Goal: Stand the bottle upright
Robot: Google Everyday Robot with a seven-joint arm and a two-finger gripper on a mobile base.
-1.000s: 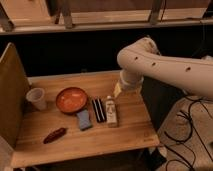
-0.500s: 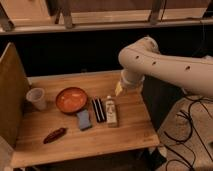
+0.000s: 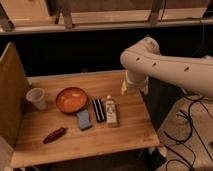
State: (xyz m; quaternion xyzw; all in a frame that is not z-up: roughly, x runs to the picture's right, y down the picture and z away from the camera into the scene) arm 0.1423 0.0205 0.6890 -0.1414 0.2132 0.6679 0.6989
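Zero movement since a second ago: bottle [image 3: 111, 111] lies flat beside the bar [image 3: 98, 110]. Gripper [image 3: 134, 89] hangs apart, up-right of it; part open. Uprighting not begun.

Open wood on the table [image 3: 129, 142] along the near edge and at the near right corner. Packed mid-worktop: bowl [image 3: 71, 99], sponge [image 3: 84, 120], black bar [image 3: 98, 110], bottle [image 3: 111, 111] lying just beside it. Along the left edge: upright board [image 3: 11, 92], cup [image 3: 36, 97]. Toward the near left corner: red pepper [image 3: 54, 135]. Over the far right corner: gripper [image 3: 134, 90].
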